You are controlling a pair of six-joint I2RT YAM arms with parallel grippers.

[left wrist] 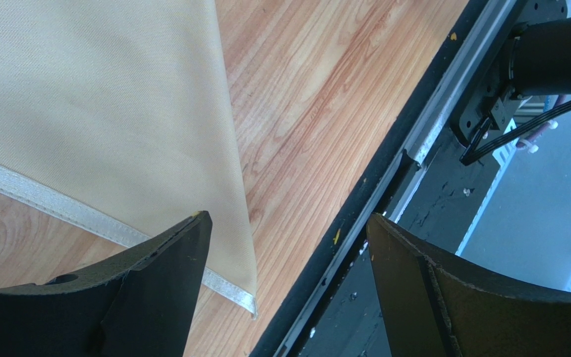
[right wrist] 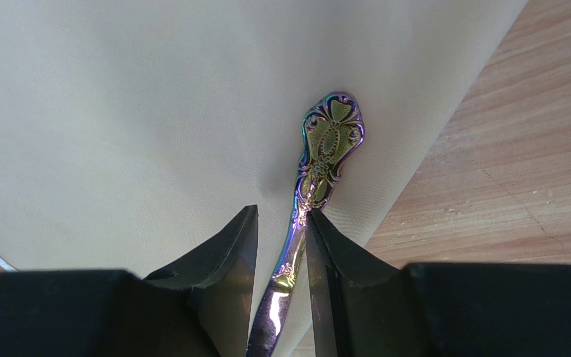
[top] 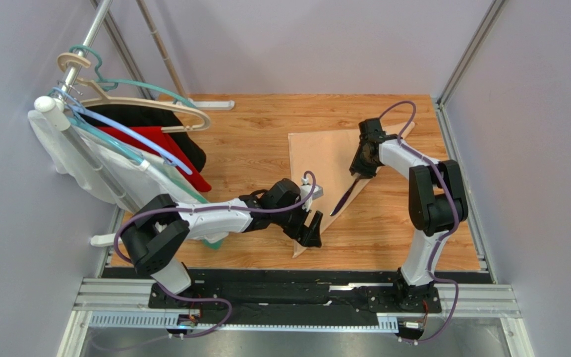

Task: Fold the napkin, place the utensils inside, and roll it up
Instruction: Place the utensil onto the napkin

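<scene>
While the folded napkin (top: 322, 160) lies on the table (top: 266, 141) | left tool (left wrist: 288, 223): open by its corner | right tool (right wrist: 281, 210): grips a utensil (right wrist: 331, 141).

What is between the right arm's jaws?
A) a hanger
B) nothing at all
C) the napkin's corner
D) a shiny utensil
D: the utensil sticks out from between the right jaws, over the napkin.
</scene>
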